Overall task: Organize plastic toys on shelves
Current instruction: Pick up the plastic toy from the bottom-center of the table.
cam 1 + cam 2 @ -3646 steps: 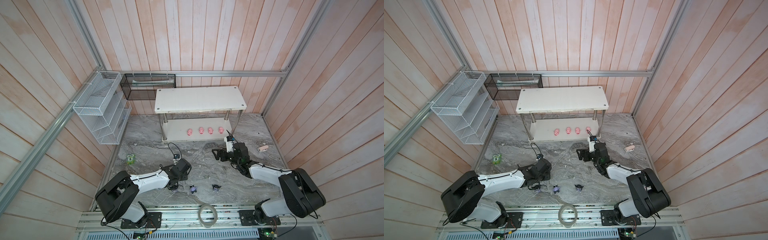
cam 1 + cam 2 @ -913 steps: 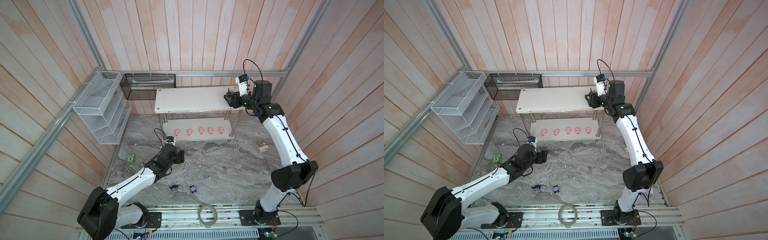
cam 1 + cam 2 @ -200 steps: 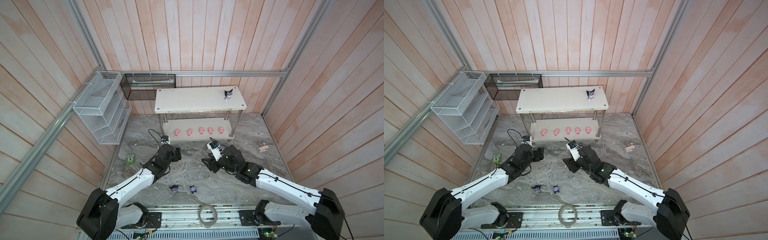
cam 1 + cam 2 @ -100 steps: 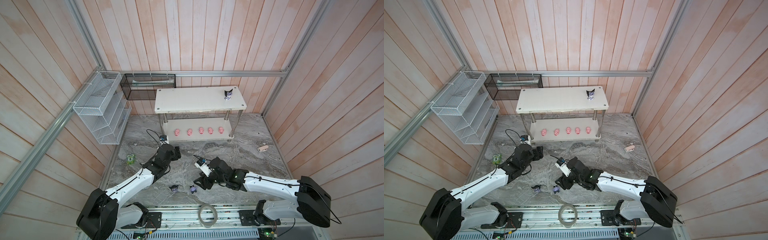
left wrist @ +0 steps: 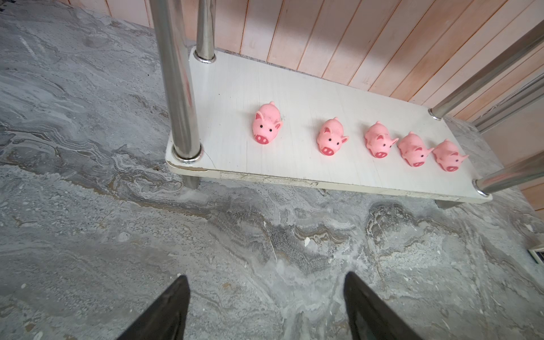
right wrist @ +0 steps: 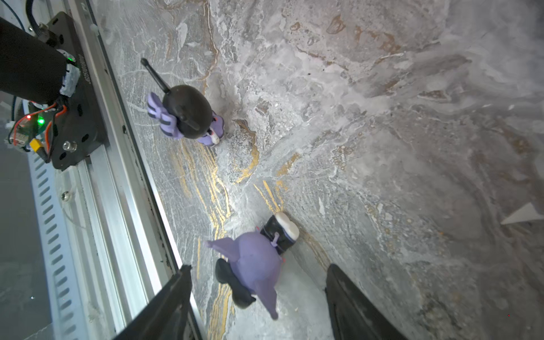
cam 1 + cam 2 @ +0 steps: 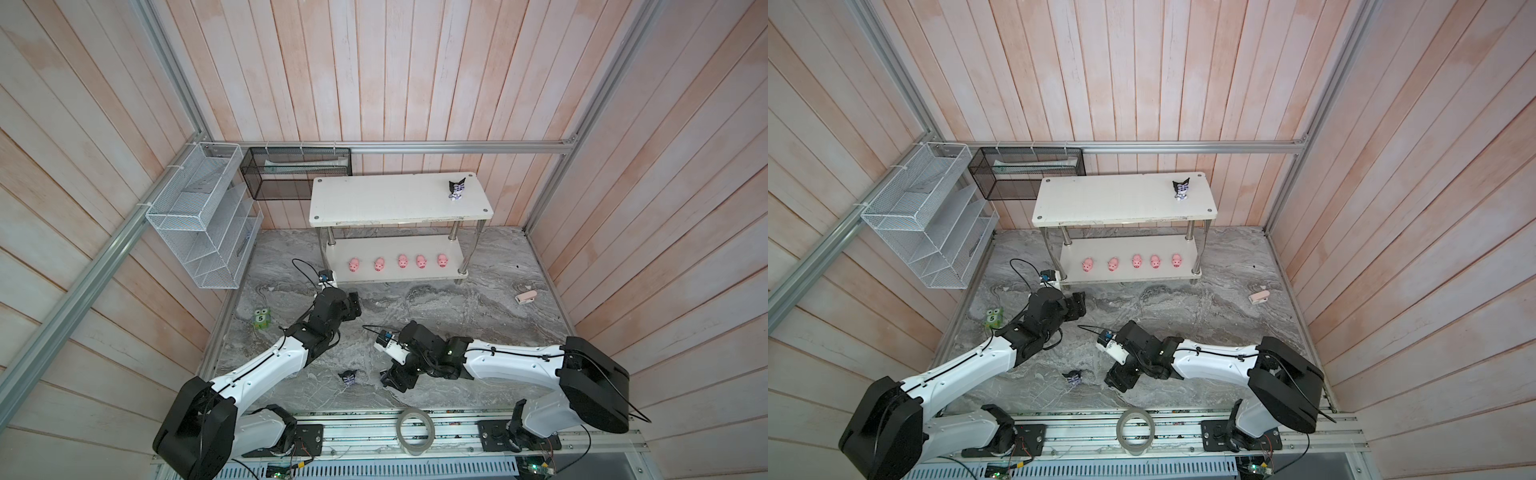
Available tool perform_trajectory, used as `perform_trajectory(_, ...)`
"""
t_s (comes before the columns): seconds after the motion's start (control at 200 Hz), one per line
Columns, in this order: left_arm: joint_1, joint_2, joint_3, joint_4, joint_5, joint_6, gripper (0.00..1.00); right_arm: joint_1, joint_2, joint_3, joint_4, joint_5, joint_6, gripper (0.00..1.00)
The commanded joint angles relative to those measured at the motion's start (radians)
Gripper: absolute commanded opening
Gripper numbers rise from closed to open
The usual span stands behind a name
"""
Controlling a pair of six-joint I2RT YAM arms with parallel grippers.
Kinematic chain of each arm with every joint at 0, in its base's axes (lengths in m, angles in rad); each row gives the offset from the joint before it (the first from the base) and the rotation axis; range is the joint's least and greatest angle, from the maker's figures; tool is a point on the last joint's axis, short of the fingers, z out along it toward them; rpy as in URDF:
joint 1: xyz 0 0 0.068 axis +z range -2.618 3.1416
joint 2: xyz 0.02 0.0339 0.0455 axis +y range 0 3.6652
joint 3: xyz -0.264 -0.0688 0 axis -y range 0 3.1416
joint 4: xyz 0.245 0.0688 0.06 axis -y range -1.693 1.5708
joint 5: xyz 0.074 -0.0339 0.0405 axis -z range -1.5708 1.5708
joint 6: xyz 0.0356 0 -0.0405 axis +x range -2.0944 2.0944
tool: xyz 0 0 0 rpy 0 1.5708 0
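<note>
Only legible mark: a "5" on the green toy (image 7: pixel 261 319), on the floor at 9 o'clock in both top views.

White two-tier rack (image 7: pixel 386 203) at 12 o'clock. Five pink pigs (image 7: pixel 402 262) sit in a row along the lower board's front edge, snouts outward, with wider gaps toward 9 o'clock.

Top-board figurine (image 7: pixel 456 189) is near the 3 o'clock end, toward the back edge. Bare board runs from it to 9 o'clock.

Left gripper (image 5: pixel 265 276): jaws apart over bare marble floor (image 7: pixel 457 307), short of the lower board.

Right gripper (image 6: pixel 258 267), 6 o'clock: jaws apart either side of the straddled figurine (image 6: pixel 253 262), which lies on its side with a gap at each finger.

Loose figurine (image 6: pixel 188 117) is near it. Both are close to the aluminium front rail (image 6: pixel 123 164).

Open marble lies between the arms and the rack.
</note>
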Motion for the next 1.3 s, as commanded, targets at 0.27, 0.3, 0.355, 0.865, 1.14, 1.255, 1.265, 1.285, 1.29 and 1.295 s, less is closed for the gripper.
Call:
perform_trajectory(0.27, 0.010, -0.014, -0.021, 0.007, -0.021, -0.001, 0.83, 0.022, 0.077, 0.079, -0.116, -0.010, -0.073, 0.77)
perform_trajectory(0.3, 0.010, -0.012, -0.023, 0.007, -0.021, -0.002, 0.83, 0.024, 0.082, 0.083, -0.117, -0.009, -0.076, 0.77)
perform_trajectory(0.355, 0.010, -0.013, -0.023, 0.007, -0.019, -0.001, 0.83, 0.022, 0.092, 0.088, -0.122, -0.002, -0.082, 0.77)
perform_trajectory(0.865, 0.026, 0.020, -0.016, 0.022, -0.008, 0.000, 0.83, 0.023, 0.176, 0.138, -0.152, 0.025, -0.111, 0.67)
perform_trajectory(1.14, 0.033, 0.042, -0.018, 0.035, 0.002, 0.001, 0.83, 0.024, 0.191, 0.148, -0.162, 0.035, -0.119, 0.55)
perform_trajectory(1.255, 0.034, 0.053, -0.018, 0.040, 0.009, -0.001, 0.83, 0.023, 0.191, 0.152, -0.167, 0.043, -0.120, 0.51)
perform_trajectory(1.265, 0.034, 0.054, -0.018, 0.039, 0.008, -0.002, 0.83, 0.023, 0.191, 0.152, -0.167, 0.044, -0.121, 0.50)
perform_trajectory(1.285, 0.034, 0.055, -0.017, 0.040, 0.010, -0.001, 0.83, 0.023, 0.191, 0.154, -0.169, 0.046, -0.121, 0.48)
perform_trajectory(1.29, 0.035, 0.055, -0.018, 0.040, 0.010, -0.001, 0.83, 0.023, 0.191, 0.154, -0.170, 0.047, -0.121, 0.48)
perform_trajectory(1.295, 0.035, 0.054, -0.018, 0.040, 0.010, -0.001, 0.83, 0.023, 0.191, 0.153, -0.170, 0.048, -0.121, 0.48)
